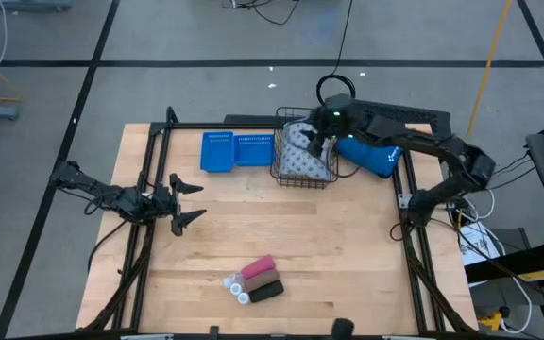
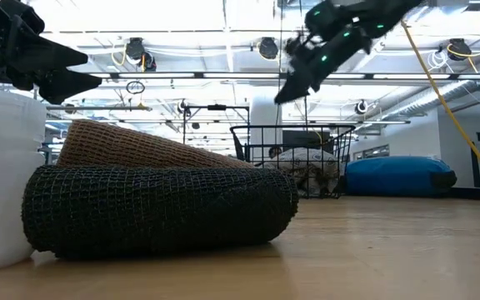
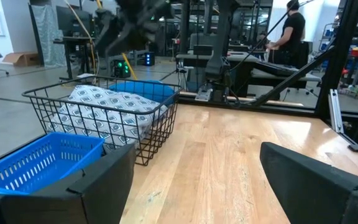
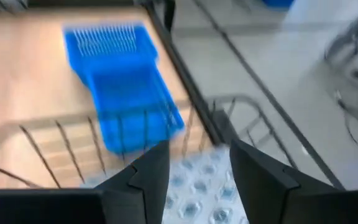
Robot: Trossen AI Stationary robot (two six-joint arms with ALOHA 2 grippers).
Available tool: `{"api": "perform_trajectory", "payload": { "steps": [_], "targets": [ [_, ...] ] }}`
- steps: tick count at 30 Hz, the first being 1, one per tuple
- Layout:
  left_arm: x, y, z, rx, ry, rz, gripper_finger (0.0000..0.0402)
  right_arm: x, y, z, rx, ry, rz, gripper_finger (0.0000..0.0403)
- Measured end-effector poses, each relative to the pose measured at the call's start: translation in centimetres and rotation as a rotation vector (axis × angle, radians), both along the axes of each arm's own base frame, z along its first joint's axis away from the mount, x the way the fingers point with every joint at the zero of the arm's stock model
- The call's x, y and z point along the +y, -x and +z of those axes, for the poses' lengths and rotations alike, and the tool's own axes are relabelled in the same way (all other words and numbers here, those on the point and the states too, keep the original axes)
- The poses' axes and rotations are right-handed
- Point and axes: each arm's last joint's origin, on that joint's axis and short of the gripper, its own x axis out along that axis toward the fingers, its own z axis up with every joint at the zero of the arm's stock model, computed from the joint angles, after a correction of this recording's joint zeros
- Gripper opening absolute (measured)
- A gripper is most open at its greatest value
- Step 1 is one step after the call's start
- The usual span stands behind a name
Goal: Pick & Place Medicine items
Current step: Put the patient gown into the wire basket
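The grey-white patterned soft pack (image 1: 302, 156) lies inside a black wire basket (image 1: 282, 176) at the table's far side. My right gripper (image 1: 322, 142) hangs open above the pack without touching it; the right wrist view shows the pack (image 4: 197, 186) between and below the gripper (image 4: 197, 165). In the low view this gripper (image 2: 294, 87) is well above the basket (image 2: 294, 158). Near the table's near edge the pink block (image 1: 258, 269), the dark block (image 1: 266, 291) and two white bottles (image 1: 234, 280) (image 1: 243, 297) lie close together. My left gripper (image 1: 183, 202) waits open at the table's left.
Two blue perforated trays (image 1: 217, 151) (image 1: 253, 149) lie left of the basket, and a bright blue padded pouch (image 1: 371, 156) lies to its right. A black frame (image 1: 406, 203) runs along the table's sides. Bare wood lies between the basket and the near items. A person (image 3: 294, 28) stands beyond the table.
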Motion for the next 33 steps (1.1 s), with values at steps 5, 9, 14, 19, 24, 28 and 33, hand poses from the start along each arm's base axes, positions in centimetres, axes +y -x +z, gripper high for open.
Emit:
{"api": "perform_trajectory", "payload": {
  "steps": [5, 9, 14, 19, 24, 28, 33],
  "targets": [
    [0.0, 0.0, 0.0, 0.000, 0.000, 0.000, 0.0351, -0.9, -1.5, -4.0, 0.338, -0.072, -0.052, 0.0140],
    [0.0, 0.0, 0.0, 0.000, 0.000, 0.000, 0.0351, -1.0, -1.3, -7.3, 0.549, -0.149, -0.076, 0.0130],
    [0.0, 0.0, 0.0, 0.000, 0.000, 0.000, 0.0351, -1.0, -1.3, -9.7, 0.663, -0.224, -0.075, 0.0118],
    [0.0, 0.0, 0.0, 0.000, 0.000, 0.001, 0.0351, -1.4, -1.9, -10.6, 0.661, -0.201, -0.053, 0.0110],
    [0.0, 0.0, 0.0, 0.000, 0.000, 0.000, 0.0351, -1.5, -2.1, -9.5, 0.600, -0.154, -0.051, 0.0109],
    [0.0, 0.0, 0.0, 0.000, 0.000, 0.000, 0.0351, -1.1, -1.5, -7.2, 0.542, -0.128, -0.065, 0.0108],
    [0.0, 0.0, 0.0, 0.001, 0.000, 0.000, 0.0351, 0.5, 0.0, -3.9, 0.486, -0.138, -0.086, 0.0099]
  ]
}}
